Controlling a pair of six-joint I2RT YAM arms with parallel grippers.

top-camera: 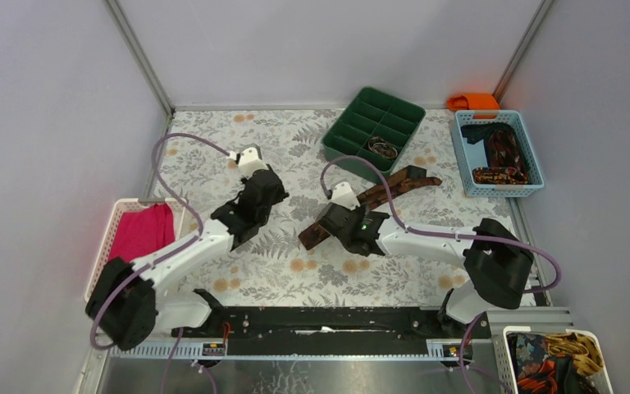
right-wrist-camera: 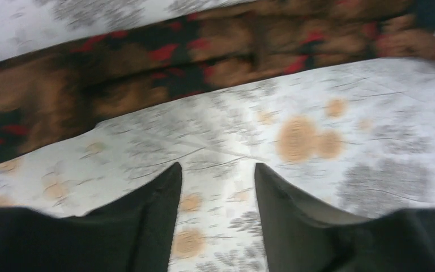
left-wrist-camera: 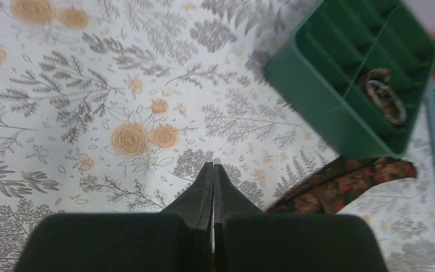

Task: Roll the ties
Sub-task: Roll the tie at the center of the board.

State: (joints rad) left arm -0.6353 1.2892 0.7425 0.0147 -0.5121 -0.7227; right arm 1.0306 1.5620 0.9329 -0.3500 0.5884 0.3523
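fig. view from above, left to right. a white basket (top-camera: 108, 238) at the table's left edge holds a magenta cloth (top-camera: 143, 231). the left gripper (left-wrist-camera: 213, 170) hangs over the floral table cover (top-camera: 295, 279) with its jaws clenched together, nothing between them. a loose tie (top-camera: 398, 185), brown and dark with red flecks, lies flat and unrolled at mid-table, running diagonally from beside the right wrist up toward the green tray (top-camera: 340, 131); its far end rests near the tray's front corner without touching it. the right gripper (right-wrist-camera: 218, 170) is released, its fingers (right-wrist-camera: 158, 204) parted over bare table cover, the loose tie lying just beyond the fingertips and not gripped. a rolled tie (top-camera: 383, 148) sits in one near compartment of the green tray. further right, a blue basket (top-camera: 459, 156) contains patterned ties (top-camera: 504, 152), with an orange cloth (top-camera: 473, 101) behind it. at the lower right corner a second white basket (top-camera: 500, 353) holds more ties (top-camera: 554, 361).
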